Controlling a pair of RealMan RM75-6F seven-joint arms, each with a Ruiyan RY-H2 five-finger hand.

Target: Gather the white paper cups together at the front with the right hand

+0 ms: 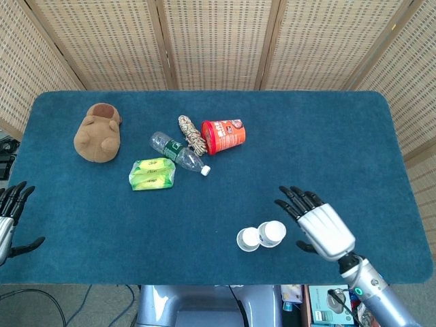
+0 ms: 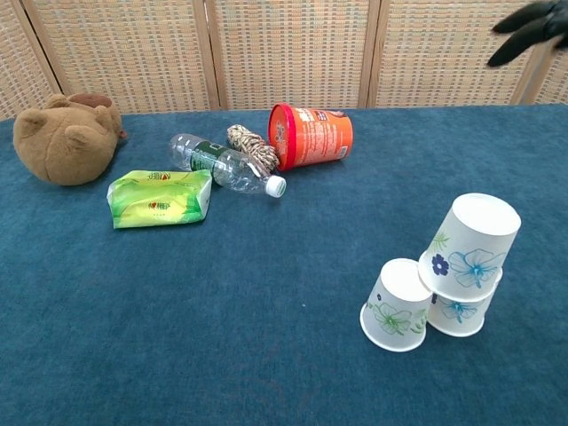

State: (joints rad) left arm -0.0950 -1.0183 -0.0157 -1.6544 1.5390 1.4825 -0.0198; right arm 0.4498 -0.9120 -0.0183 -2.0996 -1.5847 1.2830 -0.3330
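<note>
From the head view we see the cups as two white discs touching each other near the front edge of the counter, and the right hand sits just to their right, clear of them, its fingers spread wide and holding nothing. So the cups lie directly to the left of that hand. The left hand is at the far left edge, well apart from them, fingers apart and empty; we judge the right hand far the nearer. From the chest view we count three cups: one upside down on the counter, a second upside down and tilted on top of it, and a third leaning against them on the left with its mouth turned toward the camera. All are white with blue and green flower prints. Only dark fingertips of the right hand show at the top right corner, high above the cups. To us the group already looks gathered at the front.
</note>
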